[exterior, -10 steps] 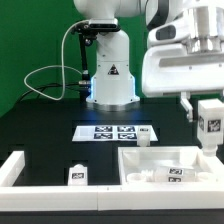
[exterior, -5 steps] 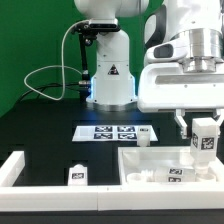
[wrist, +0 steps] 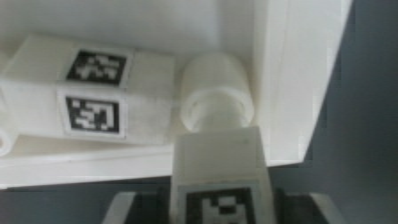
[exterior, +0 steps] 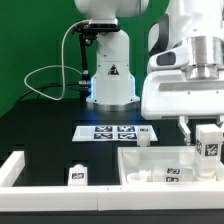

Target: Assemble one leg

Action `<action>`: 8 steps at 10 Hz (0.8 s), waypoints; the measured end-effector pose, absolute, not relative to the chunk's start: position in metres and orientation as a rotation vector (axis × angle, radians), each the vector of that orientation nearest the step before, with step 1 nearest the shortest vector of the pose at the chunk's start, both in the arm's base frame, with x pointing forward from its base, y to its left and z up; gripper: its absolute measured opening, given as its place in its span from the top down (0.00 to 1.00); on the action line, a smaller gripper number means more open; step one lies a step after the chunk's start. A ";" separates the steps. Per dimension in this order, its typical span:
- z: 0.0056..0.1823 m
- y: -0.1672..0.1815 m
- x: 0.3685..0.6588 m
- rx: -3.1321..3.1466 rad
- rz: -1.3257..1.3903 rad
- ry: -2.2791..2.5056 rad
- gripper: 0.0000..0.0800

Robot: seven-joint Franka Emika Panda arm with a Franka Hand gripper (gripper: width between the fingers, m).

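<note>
Green backdrop (exterior: 30, 40) filled room behind panel, toward exterior view's left. Black desk (exterior: 40, 130) carried all parts. Arm's white base (exterior: 110, 78) stood well behind panel. Panel (exterior: 156, 160), large, white, raised rim, lay at desk's near side. White corner rail (exterior: 12, 168) lay with its front bar reaching panel, exterior view's left. Marker board (exterior: 118, 131) lay flat just behind panel. Tool (exterior: 205, 130) gripped leg (exterior: 209, 142), upright over panel's edge, exterior view's right; contact with panel unclear. Spare peg (exterior: 77, 174) stood between rail's side bar and panel.
</note>
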State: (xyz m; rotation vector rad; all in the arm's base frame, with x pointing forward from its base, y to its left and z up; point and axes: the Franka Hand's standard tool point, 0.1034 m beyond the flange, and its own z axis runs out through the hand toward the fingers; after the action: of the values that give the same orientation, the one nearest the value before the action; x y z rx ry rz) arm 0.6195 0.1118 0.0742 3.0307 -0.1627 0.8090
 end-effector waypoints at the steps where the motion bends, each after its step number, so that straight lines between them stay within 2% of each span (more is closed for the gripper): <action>1: 0.071 0.111 0.619 3.029 0.803 -0.158 0.65; 7: 0.067 0.112 0.620 2.993 0.909 -0.169 0.65; 8: 0.067 0.112 0.620 2.992 0.908 -0.165 0.51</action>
State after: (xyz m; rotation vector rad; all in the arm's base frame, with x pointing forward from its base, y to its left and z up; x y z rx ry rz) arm 0.6199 0.1119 0.0666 2.9922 -0.1651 0.9077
